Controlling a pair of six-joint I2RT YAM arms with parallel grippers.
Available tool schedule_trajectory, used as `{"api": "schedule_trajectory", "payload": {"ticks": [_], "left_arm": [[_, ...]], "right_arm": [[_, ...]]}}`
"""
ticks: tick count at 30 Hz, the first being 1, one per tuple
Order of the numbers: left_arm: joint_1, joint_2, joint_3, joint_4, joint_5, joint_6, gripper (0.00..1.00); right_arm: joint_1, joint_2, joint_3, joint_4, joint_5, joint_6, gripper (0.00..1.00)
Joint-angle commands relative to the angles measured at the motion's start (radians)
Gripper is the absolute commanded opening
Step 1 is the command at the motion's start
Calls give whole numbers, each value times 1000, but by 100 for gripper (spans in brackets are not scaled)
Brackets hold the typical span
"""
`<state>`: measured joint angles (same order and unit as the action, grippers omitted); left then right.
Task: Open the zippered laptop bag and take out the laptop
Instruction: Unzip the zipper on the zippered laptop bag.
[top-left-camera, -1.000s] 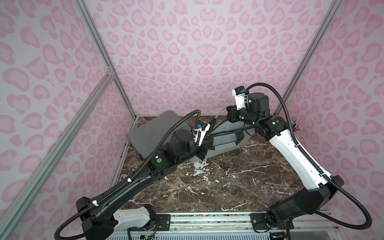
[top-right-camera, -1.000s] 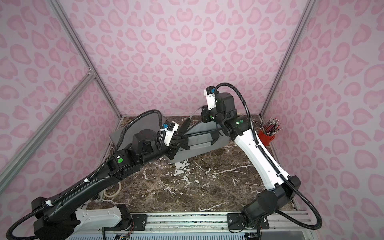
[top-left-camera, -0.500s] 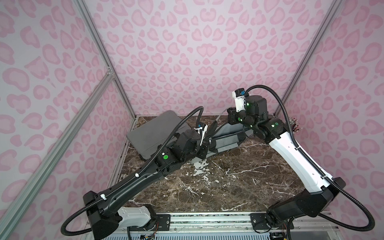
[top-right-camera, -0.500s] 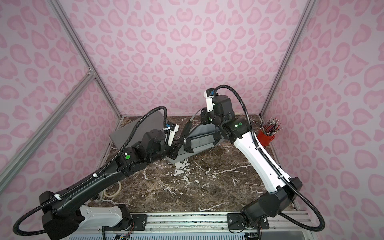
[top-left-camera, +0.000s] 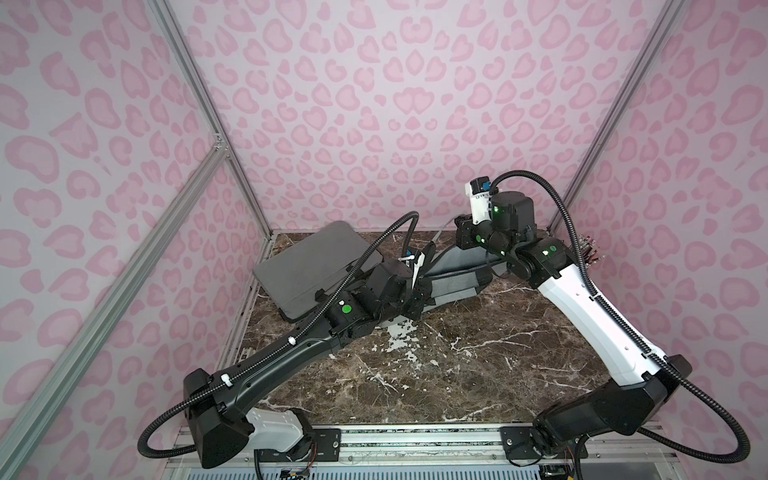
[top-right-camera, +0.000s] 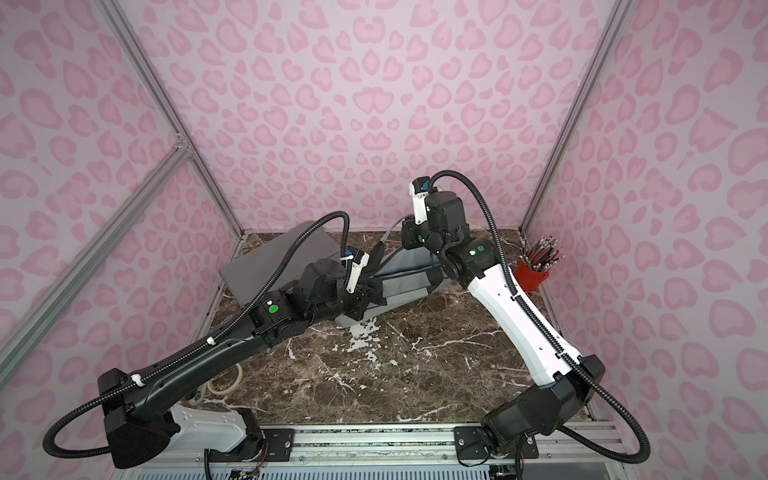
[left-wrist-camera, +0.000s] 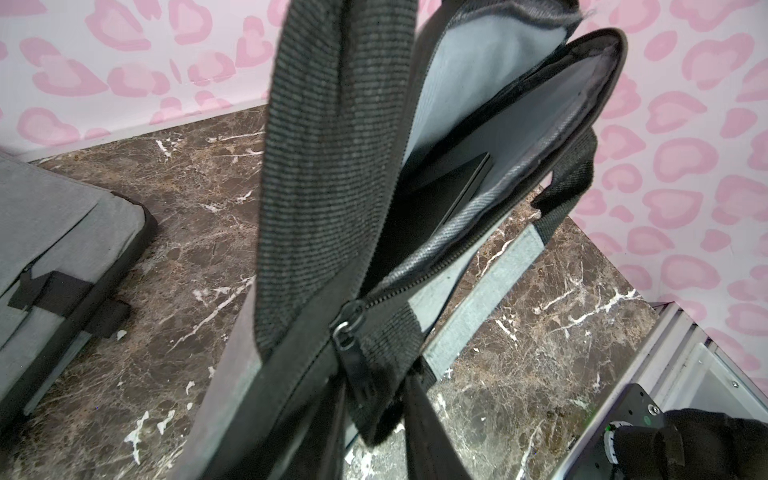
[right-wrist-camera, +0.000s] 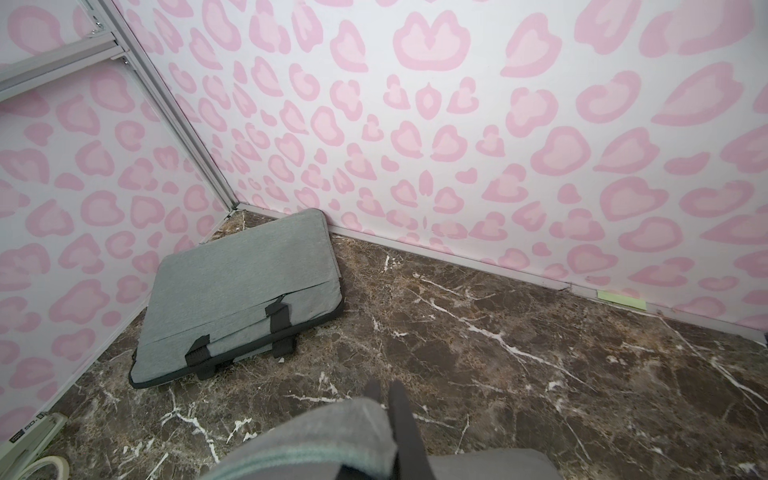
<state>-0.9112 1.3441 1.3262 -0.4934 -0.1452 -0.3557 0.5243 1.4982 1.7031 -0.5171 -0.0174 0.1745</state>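
A grey laptop bag (top-left-camera: 453, 282) (top-right-camera: 399, 286) is held up on edge over mid-table with its zipper undone and its mouth gaping. In the left wrist view a dark laptop (left-wrist-camera: 453, 183) shows inside it against the pale lining. My left gripper (top-left-camera: 417, 291) (left-wrist-camera: 374, 407) is closed part way on the black handle strap (left-wrist-camera: 386, 345) at the bag's near corner, next to the zipper pull (left-wrist-camera: 353, 361). Held higher at the bag's far end, my right gripper (top-right-camera: 409, 237) (right-wrist-camera: 384, 395) is shut on the grey upper flap (right-wrist-camera: 332, 432).
A second grey bag (top-left-camera: 307, 270) (right-wrist-camera: 237, 286), zipped, lies flat in the back left corner. A red cup of pencils (top-right-camera: 536, 278) stands by the right wall. A tape roll (top-right-camera: 224, 382) lies at the table's left edge. Patterned walls close three sides.
My left arm has come down a little, keeping its hold on the strap. The right gripper has stayed in place, its hold on the flap unchanged.
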Motion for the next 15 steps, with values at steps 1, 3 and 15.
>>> {"api": "schedule_trajectory", "payload": {"ticks": [1,3,15], "left_arm": [[-2,-3,5,-1,-75,-13,28],[-2,-5,0,6,-95,-11,28],[-2,22,16,14,-159,-33,8]], "right_arm": [[3,-17,-9,124,2,10,0],[2,-26,-19,132,1,11,0],[2,-49,-51,150,-3,13,0]]}}
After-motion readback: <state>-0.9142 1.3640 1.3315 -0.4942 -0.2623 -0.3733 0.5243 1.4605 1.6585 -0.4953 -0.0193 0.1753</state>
